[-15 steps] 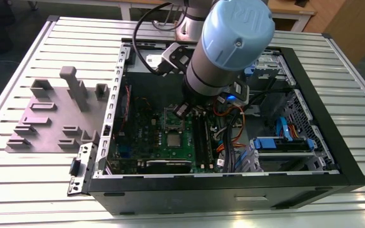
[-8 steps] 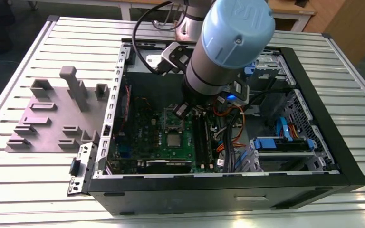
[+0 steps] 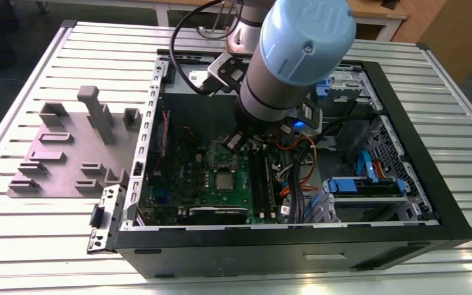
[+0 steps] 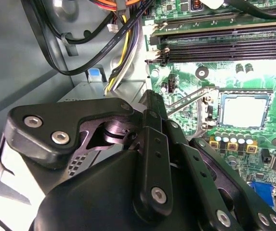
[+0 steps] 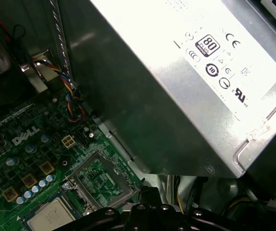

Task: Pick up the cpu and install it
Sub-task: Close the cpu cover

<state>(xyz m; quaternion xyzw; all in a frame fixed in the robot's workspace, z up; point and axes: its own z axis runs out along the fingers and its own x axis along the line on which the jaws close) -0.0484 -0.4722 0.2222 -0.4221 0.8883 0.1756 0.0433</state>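
Slatted table, cpu on motherboard, gripper part-hidden

Noted: cpu top matt silvery metal; power supply casing bare grey sheet metal, smooth, dull sheen; tabletop ribbed pale metal.

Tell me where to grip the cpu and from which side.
Probably by two opposite edges of the cpu, coming straight down from above: it lies flat on the board, silver top up, so only its thin rim offers a pinch.
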